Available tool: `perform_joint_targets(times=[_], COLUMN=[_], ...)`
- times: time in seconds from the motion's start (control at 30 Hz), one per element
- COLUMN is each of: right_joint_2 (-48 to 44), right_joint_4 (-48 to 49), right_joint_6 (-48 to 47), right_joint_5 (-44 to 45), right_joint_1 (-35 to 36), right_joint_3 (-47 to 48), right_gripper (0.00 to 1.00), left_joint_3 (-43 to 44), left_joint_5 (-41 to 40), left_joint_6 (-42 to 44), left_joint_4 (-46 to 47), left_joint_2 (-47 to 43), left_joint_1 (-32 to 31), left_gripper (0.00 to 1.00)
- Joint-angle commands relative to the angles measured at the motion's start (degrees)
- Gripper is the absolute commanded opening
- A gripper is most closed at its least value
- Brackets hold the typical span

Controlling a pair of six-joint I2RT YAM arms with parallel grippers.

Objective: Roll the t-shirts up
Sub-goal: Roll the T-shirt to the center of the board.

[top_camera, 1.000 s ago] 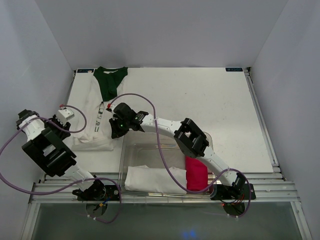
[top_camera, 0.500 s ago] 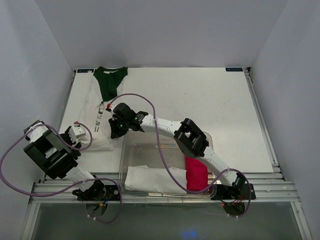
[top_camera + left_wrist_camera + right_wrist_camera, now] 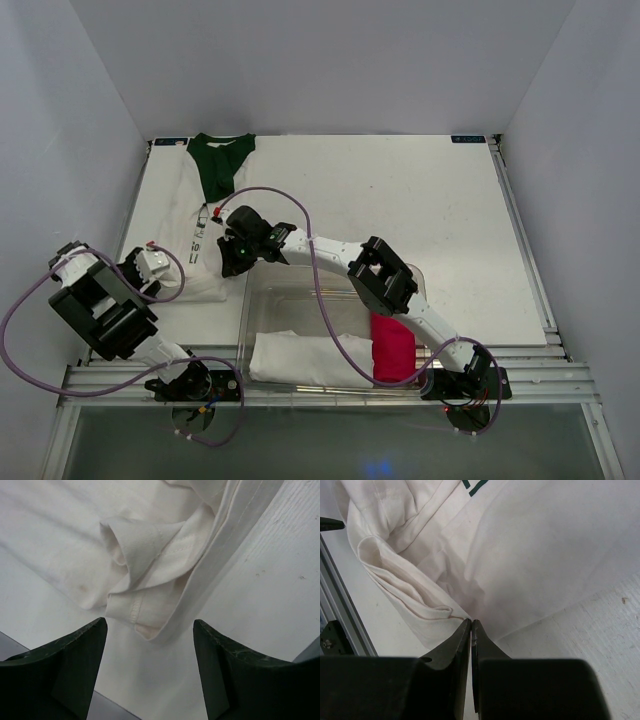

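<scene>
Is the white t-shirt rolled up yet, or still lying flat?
Not rolled yet. The white t-shirt lies spread on the table, but its lower part is bunched and folded over.

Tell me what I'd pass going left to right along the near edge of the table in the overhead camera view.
left arm's base → white folded cloth → pink cloth bundle → right arm's base. I left out the clear bin, because it overlaps the two cloths.
</scene>
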Motion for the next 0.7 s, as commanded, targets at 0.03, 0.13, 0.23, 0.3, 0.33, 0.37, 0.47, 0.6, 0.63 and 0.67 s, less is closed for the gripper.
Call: perform_joint_targets(times=[0.03, 0.13, 0.23, 0.3, 0.33, 0.37, 0.47, 0.6, 0.63, 0.67], right_joint_2=[-1.5, -1.5, -1.5, -1.9, -2.1, -2.2, -1.8, -2.9, -4.3, -4.9], right_joint_4=[1.1, 1.3, 1.4, 1.3, 1.4, 1.6, 1.7, 0.8, 1.0, 1.4], right_joint_6=[-0.9, -0.8, -0.6, -0.7, -0.7, -0.7, -0.3, 0.1, 0.1, -0.2], right_joint_5=[0.6, 0.6, 0.7, 1.4, 1.5, 1.6, 2.1, 5.4, 6.1, 6.6], right_joint_1=[-0.2, -0.2, -0.2, -0.2, -0.2, -0.2, -0.2, -0.5, -0.6, -0.7], right_joint_3=[-0.1, 0.0, -0.1, -0.4, -0.5, -0.4, 0.4, -1.0, -1.8, -2.6], right_gripper=[0.08, 0.08, 0.08, 0.08, 0.08, 0.08, 0.08, 0.08, 0.08, 0.08], left_joint_3=[0.0, -0.6, 0.4, 1.8, 2.3, 3.2, 4.0, 4.0, 4.3, 4.6], left_joint_5=[-0.7, 0.7, 2.2, 3.9, 4.6, 5.7, 6.4, 6.8, 7.1, 7.4], left_joint_6=[2.2, 2.2, 0.2, -1.9, -2.9, -4.4, -5.2, -4.6, -4.9, -5.3], left_joint_4=[0.5, 0.8, 0.8, 0.9, 1.0, 1.0, 0.9, 1.0, 1.0, 0.9], left_joint_2=[0.5, 0.8, 1.1, 0.8, 0.7, 0.7, 0.7, 0.7, 0.8, 0.9], left_joint_1=[-0.1, -0.1, -0.1, -0.2, -0.1, -0.1, -0.2, -0.2, -0.2, -0.2], left_gripper=[0.78, 0.60, 0.25, 0.00, 0.00, 0.00, 0.00, 0.00, 0.00, 0.00])
